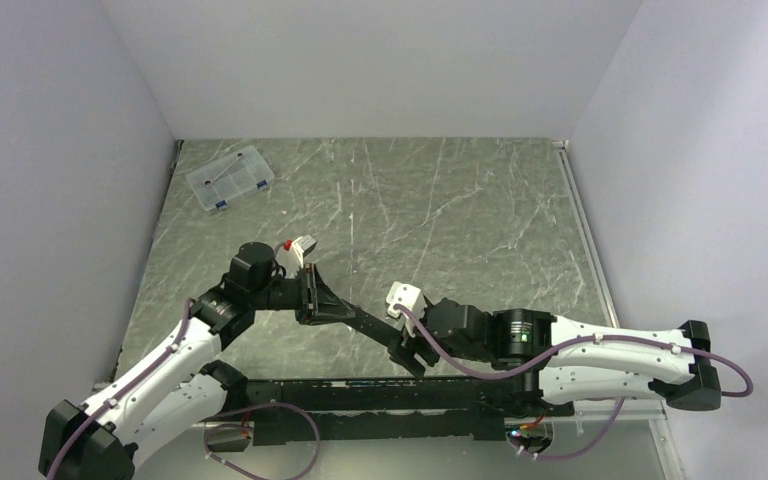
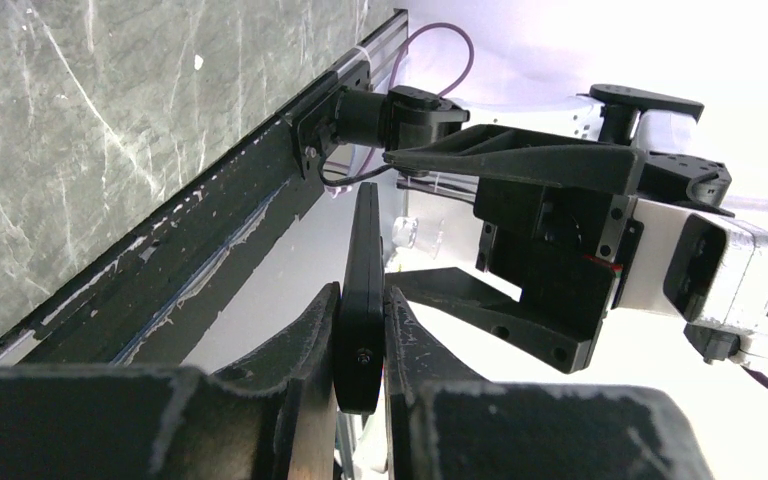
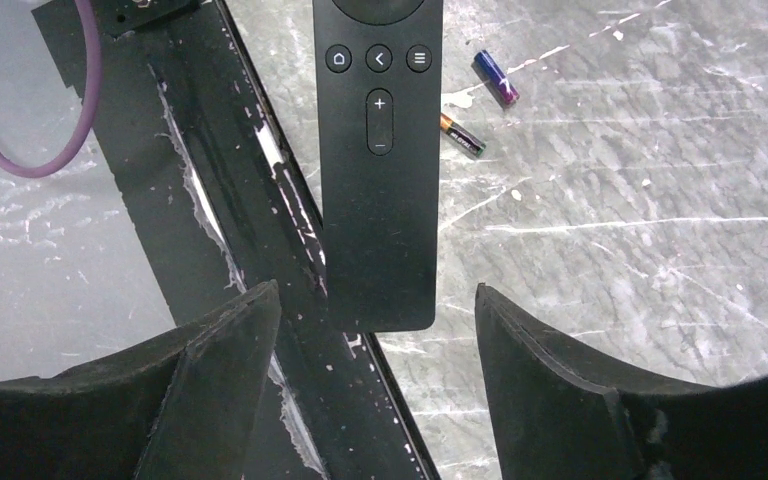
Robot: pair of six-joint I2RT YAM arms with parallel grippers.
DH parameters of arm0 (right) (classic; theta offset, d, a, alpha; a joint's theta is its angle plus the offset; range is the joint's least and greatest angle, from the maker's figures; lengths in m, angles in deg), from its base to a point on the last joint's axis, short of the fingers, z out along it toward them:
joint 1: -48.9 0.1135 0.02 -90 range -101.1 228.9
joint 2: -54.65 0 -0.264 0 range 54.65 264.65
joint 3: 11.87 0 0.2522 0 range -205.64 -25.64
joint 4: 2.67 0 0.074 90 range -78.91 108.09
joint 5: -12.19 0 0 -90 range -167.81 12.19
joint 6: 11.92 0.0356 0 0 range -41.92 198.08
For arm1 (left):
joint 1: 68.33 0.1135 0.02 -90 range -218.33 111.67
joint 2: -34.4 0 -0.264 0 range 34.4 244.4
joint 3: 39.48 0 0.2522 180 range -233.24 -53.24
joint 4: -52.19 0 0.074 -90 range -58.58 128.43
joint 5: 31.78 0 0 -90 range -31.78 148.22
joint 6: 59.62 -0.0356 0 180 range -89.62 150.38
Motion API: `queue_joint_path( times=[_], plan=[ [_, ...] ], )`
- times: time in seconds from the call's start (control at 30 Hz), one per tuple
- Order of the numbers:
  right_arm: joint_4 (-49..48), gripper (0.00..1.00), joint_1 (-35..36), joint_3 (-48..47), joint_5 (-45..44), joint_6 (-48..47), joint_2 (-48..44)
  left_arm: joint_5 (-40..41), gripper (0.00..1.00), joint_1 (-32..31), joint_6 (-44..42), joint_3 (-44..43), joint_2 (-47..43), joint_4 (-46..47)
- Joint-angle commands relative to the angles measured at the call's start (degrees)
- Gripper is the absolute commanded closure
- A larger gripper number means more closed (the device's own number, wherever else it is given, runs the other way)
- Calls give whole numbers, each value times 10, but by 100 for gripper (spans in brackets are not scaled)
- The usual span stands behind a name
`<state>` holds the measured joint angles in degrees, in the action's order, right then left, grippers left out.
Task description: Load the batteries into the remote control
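**Remote held between two arms, before loading.** We see the remote [image 3: 378,200] raised above the table [image 3: 660,250]. The left gripper [image 2: 360,300] is clamped on one end of it, a finger pressed against each flat face. The right gripper [image 3: 375,295] has its fingers spread wide on either side of the plain end, touching neither edge.

We judge that the step in hand is passing the remote from the left gripper to the right. The next move calls for the right fingers to close squarely on its narrow sides without twisting it.

The remote is a slim black bar showing three round buttons and a plus-minus rocker; its back is hidden. The blue-banded battery [image 3: 497,78] and gold-ended battery [image 3: 462,135] lie unloaded on the table, near each other.
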<state>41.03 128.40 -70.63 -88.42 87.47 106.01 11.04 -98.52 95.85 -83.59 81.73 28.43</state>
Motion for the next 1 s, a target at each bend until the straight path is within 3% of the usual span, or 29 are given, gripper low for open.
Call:
queue_joint_path(
  times=[0.0, 0.33, 0.6, 0.73, 0.97],
  plan=[
    [11, 25, 3, -34, -11, -8, -15, 16, 100, 2, 39, 17, -16, 43],
    [-18, 21, 3, -37, 16, -68, -39, 64, 100, 1, 118, 47, -39, 69],
    [-140, 20, 3, 35, 54, -221, -103, 96, 100, 1, 191, 66, -69, 56],
    [-142, 21, 3, 32, 58, -267, -83, 113, 100, 2, 217, 56, -77, 10],
    [-166, 24, 4, 36, 24, -324, -37, 111, 100, 1, 259, 50, -77, 5]
  ],
)
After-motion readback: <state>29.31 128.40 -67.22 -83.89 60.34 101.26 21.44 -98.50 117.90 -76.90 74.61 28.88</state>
